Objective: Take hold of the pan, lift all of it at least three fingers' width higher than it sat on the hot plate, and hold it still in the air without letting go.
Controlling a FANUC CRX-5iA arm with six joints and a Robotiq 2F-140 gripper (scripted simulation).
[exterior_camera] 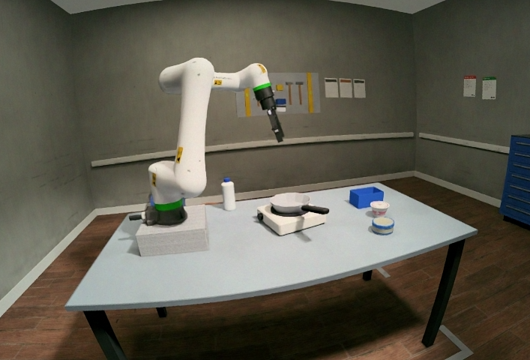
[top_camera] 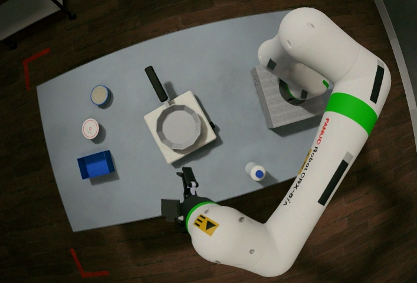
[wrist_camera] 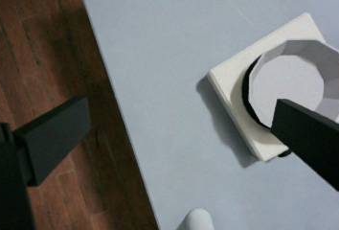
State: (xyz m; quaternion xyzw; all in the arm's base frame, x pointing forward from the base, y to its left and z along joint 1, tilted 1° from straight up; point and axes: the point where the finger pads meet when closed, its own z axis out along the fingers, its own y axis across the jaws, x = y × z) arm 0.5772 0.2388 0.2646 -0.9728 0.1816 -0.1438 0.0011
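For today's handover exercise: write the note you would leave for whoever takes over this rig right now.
Gripper: jaws wide open, holding nothing, high above the table's far edge.
Pan: sitting on the hot plate mid-table, its black handle pointing away from the gripper's side.
Done: nothing yet; no contact with the pan.
Left: reach the handle, close on it, lift the whole pan off the plate, hold it still.

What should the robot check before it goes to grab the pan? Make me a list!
1. Gripper open wide with nothing in it: ok.
2. Pan sitting flat on the hot plate: ok.
3. Pan handle free to grab, nothing touching it: ok.
4. Gripper lined up over the handle: not ok; it hangs high near the table edge, on the pan's opposite side.
5. White bottle out of the way: ok, it stands apart from the hot plate.
6. Handle firmly joined to the pan: cannot tell.
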